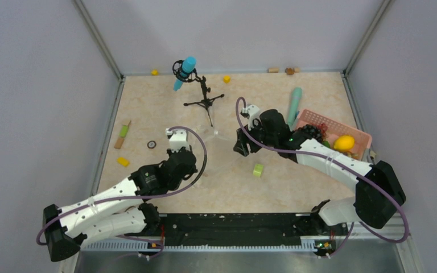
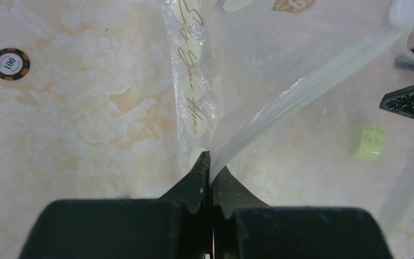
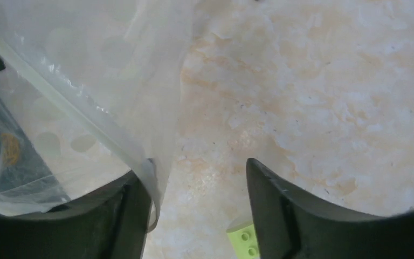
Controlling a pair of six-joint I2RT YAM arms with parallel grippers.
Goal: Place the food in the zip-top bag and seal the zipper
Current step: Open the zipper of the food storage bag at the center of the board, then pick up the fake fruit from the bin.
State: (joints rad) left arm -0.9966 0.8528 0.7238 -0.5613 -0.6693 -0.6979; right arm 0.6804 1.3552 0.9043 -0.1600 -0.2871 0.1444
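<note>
**A:** How will the zip-top bag [image 2: 259, 59] handle?

**B:** It's thin, clear film, so I'd expect it to be light, slick and floppy, sagging wherever nothing holds it. The zipper [image 2: 302, 89] is the one stiffer part. I'd take hold at the ends of the strip to keep the mouth taut.

**A:** Where is it now?

**B:** Just beyond the lime-green block [image 1: 258, 170] and a little to its left. It seems to be held up off the worktop [image 1: 165, 108] between the two arms.

**A:** And the grips?

**B:** The left end effector [image 2: 209, 171] is pressed together on the end of the zipper, at the bag's corner. The right end effector [image 3: 198, 170] stands spread. Film drapes against one of its fingers, but nothing is pinched.

**A:** Poses?

**B:** The left arm [image 1: 114, 196] reaches forward, with its wrist well left of the block. The right arm [image 1: 330, 162] crosses inward, with its wrist just beyond the block.

**A:** And the food?

**B:** The lemon [image 1: 344, 143] sits in the pink basket [image 1: 357, 134], well right of the block. I see no food in the bag.
</note>
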